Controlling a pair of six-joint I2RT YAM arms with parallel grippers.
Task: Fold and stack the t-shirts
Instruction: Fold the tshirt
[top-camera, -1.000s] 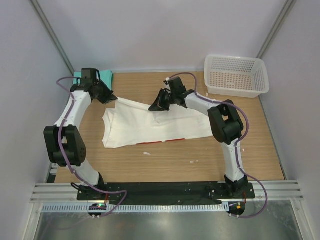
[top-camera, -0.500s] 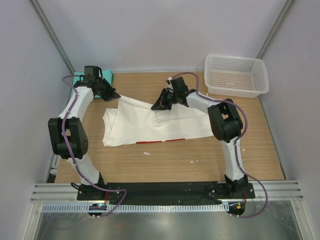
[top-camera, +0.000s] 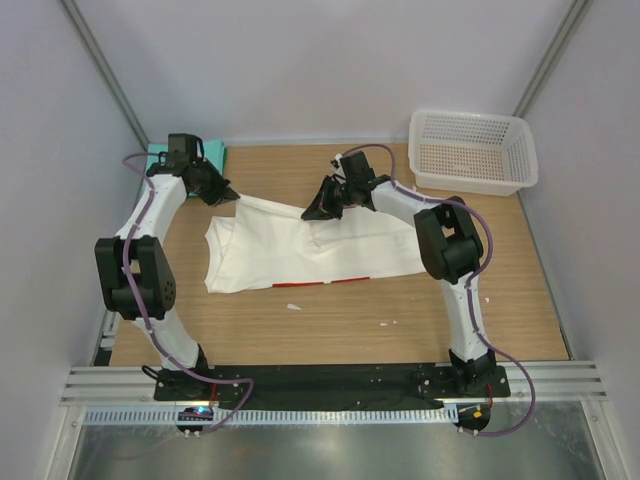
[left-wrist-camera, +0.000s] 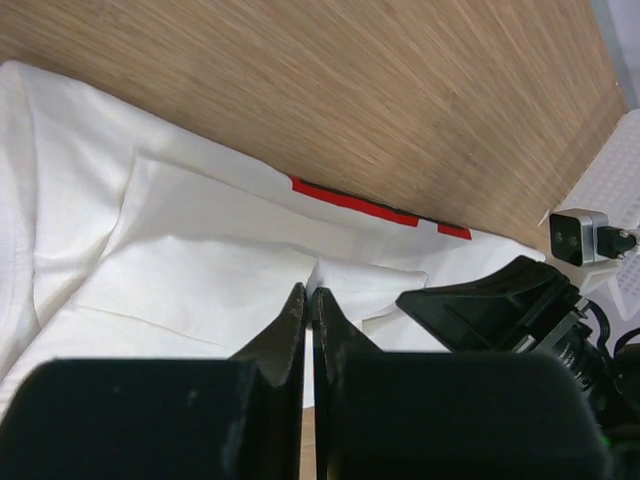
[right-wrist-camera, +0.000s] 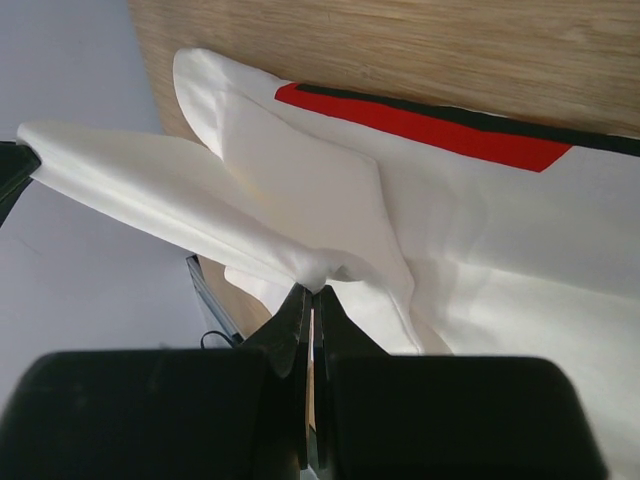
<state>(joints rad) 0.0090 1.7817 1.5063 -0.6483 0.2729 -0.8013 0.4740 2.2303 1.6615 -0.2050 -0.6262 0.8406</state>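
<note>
Top external view: the white t-shirt (top-camera: 310, 255) lies partly folded on the table (top-camera: 330, 330), left of the basket (top-camera: 470, 150) and nearer the arm bases than it. Its far edge is lifted off the wood between the two arms. The left gripper (top-camera: 232, 195) is closed on the corner of that edge farthest from the basket; the right gripper (top-camera: 308, 213) is closed on the same edge, closer to the basket. The teal t-shirt (top-camera: 215, 152) sits along the same far table edge as the basket, at the opposite corner, mostly hidden behind the left arm.

Left wrist view: the left gripper (left-wrist-camera: 308, 292) has its fingers pressed together with a thin fold of white t-shirt (left-wrist-camera: 180, 260) pinched between them. A strip of red print (left-wrist-camera: 350, 203) shows at the cloth's edge, and the basket (left-wrist-camera: 625, 190) shows at the frame's right border.

Right wrist view: the right gripper (right-wrist-camera: 310, 292) is clamped tight on a bunched ridge of the white t-shirt (right-wrist-camera: 480, 250), which stretches taut leftward. The red print (right-wrist-camera: 420, 125) lies beyond it.
</note>
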